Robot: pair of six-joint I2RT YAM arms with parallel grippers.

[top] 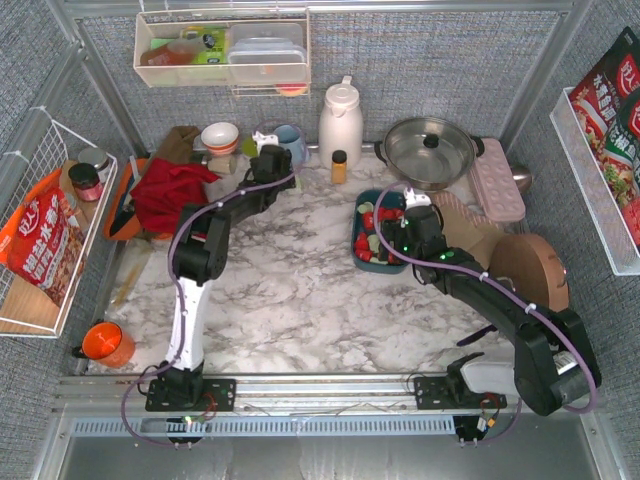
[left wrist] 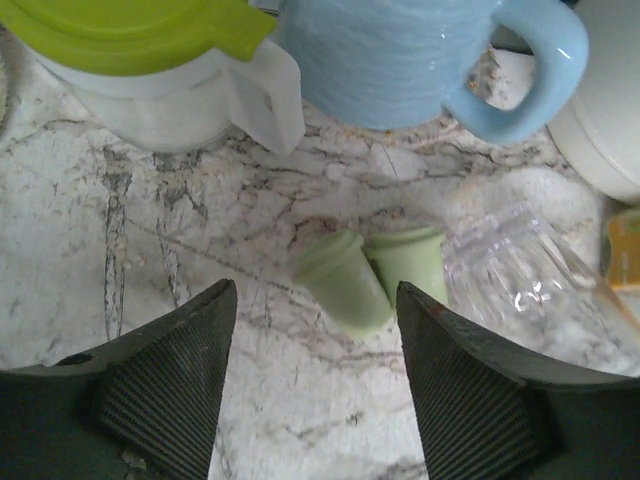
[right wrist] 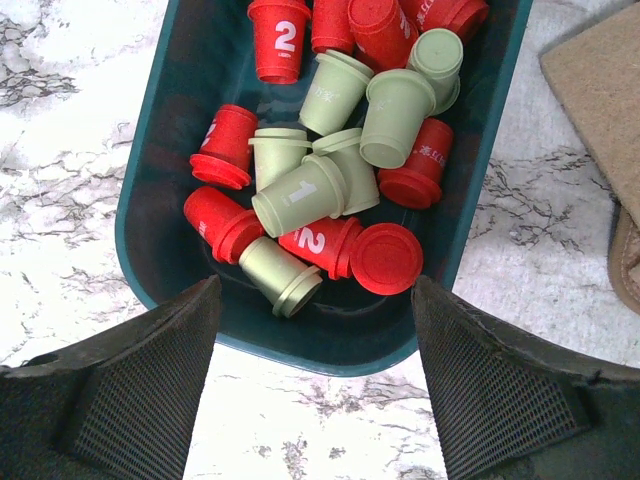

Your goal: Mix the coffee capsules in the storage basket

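- As the coffee capsules [right wrist: 300, 195], loose in the storage basket [right wrist: 150, 240], look light, hard and smooth, they may slip; pinch 1 across its tapered side.
- The right gripper [right wrist: 315, 400] is open above the basket's near end.
- The left gripper [left wrist: 315, 385], also open, faces 2 mint capsules [left wrist: 345, 285] on the bench [left wrist: 200, 230].

Both arms reach forward over the table, left gripper [left wrist: 315, 295] and right gripper [right wrist: 315, 290] with jaws spread wide
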